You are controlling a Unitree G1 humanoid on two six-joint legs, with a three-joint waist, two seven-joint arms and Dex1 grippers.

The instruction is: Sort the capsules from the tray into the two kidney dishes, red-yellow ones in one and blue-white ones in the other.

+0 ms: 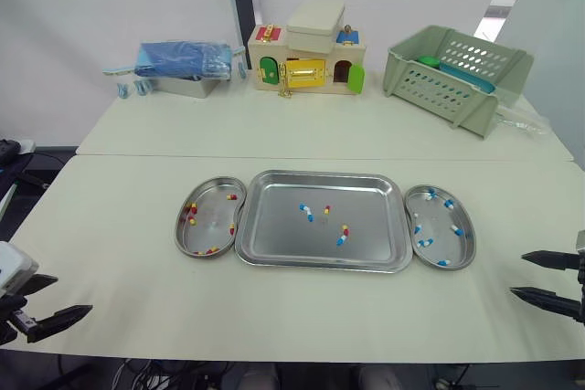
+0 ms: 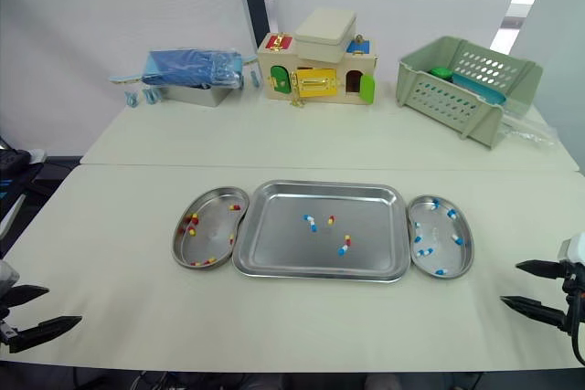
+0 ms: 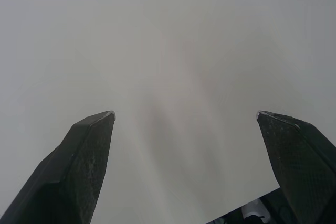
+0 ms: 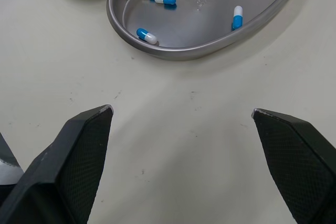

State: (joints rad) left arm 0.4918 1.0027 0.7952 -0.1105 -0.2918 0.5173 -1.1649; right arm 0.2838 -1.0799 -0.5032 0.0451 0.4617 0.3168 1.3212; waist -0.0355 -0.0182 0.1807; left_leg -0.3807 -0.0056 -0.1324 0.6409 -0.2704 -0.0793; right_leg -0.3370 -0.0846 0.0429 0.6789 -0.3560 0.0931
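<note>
Holding left claw (image 1: 73, 294) and right claw (image 1: 517, 275) wide open, empty, leaving several mixed capsules (image 1: 310, 216) waiting in tray (image 1: 283, 242) between part-filled dishes (image 1: 212, 221).

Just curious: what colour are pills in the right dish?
Blue and white pills; clearest in right wrist view.

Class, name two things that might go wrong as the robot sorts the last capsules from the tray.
1. In the tray, a red-yellow capsule and a blue-white capsule lie nearly touching, so a pincer might grab both or knock one aside.
2. Both look small and rounded on smooth steel, so they may roll away or slip from the open right pincer.
</note>
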